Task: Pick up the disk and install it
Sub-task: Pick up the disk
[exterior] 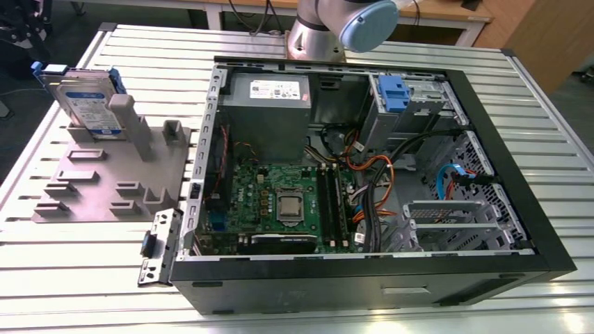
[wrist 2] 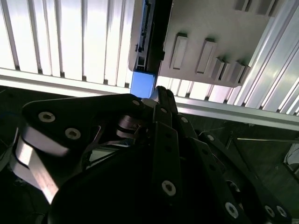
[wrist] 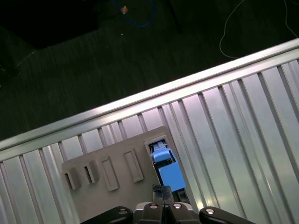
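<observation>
Exterior view, left to right: the disk (exterior: 88, 97) stands on edge in a slot of the grey fixture (exterior: 102, 184), at the exterior view's left on the ribbed metal table (exterior: 74, 278); beside the fixture lies the open computer case (exterior: 371, 278), its motherboard (exterior: 278, 202) exposed; the arm (exterior: 320, 31) rises behind the case. In both wrist views the gripper (wrist: 162, 189) (wrist 2: 159, 93) hangs above the disk's blue bracket (wrist: 169, 172) (wrist 2: 142, 84), fingers pressed together, grasping nothing.
</observation>
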Controlling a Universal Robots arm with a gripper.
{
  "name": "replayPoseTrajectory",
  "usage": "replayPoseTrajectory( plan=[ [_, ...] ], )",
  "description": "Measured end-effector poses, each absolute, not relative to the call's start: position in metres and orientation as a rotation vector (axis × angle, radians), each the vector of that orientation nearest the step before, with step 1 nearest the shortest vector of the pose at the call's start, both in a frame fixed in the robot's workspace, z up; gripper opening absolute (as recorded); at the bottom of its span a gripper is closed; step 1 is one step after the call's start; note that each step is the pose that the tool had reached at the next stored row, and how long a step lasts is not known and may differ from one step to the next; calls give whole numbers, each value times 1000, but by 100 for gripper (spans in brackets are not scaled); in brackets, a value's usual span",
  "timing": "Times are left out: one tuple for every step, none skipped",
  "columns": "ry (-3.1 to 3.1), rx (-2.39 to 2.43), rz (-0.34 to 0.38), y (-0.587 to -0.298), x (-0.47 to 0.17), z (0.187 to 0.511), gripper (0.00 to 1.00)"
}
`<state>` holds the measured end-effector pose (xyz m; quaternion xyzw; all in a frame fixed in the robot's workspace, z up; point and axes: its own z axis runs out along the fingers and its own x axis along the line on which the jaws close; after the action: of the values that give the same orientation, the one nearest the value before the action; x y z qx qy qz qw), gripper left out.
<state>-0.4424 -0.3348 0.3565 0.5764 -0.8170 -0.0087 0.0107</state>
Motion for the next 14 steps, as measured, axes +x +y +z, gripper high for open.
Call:
replayPoseTrajectory(
  plan=[
    [-2549,1809,-21,-335,-442,356,11],
    [-2548,1821,-15,-335,-442,356,11],
    [-2545,1833,-9,-335,-442,356,11],
    [-2543,1842,-6,-335,-442,356,11],
    [-2544,1843,-8,-335,-442,355,11],
    [-2544,1844,-11,-335,-443,355,11],
    [-2543,1849,-15,-335,-443,354,11],
    [-2534,1861,-15,-335,-443,353,11],
    [-2516,1885,-16,-335,-443,353,11],
    [-2499,1908,-16,-335,-443,353,17],
    [-2482,1930,-16,-335,-443,352,17],
    [-2464,1952,-16,-335,-443,352,23],
    [-2447,1974,-16,-335,-443,351,23],
    [-2429,1996,-16,-335,-443,350,29]
  ],
)
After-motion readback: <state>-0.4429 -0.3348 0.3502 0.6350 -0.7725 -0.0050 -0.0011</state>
